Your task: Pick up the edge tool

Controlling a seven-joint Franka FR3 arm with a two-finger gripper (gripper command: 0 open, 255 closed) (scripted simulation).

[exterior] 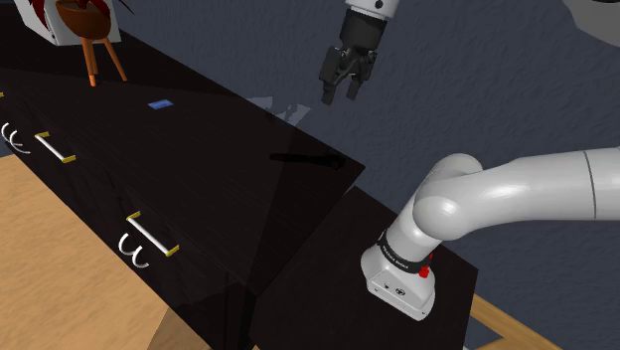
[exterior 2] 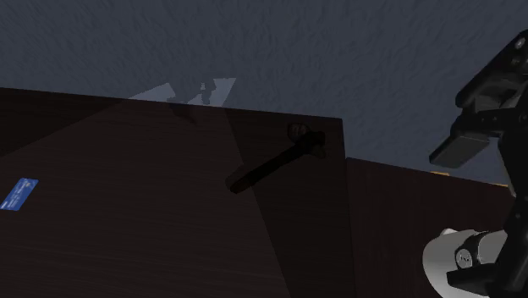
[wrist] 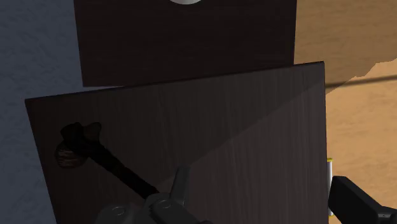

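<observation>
The edge tool (exterior: 308, 159) is a black, long-handled piece lying flat on the dark cabinet top (exterior: 199, 169), its head near the corner closest to my stand. In the second exterior view the edge tool (exterior 2: 275, 162) runs diagonally, head toward the cabinet top's (exterior 2: 127, 212) right edge. My gripper (exterior: 343, 91) hangs well above the tool, open, with nothing between its fingers. It enters the second exterior view as the gripper (exterior 2: 465, 144) at the right edge. From the wrist, the tool (wrist: 105, 159) lies below and off to one side; parts of both fingers show.
A small blue card (exterior: 159, 103) lies farther along the cabinet top, seen again as the card (exterior 2: 19, 193). Drawer handles (exterior: 151, 234) line the cabinet front. A wooden-legged planter (exterior: 94, 40) stands at the far end. My dark stand (exterior: 338, 288) adjoins the cabinet.
</observation>
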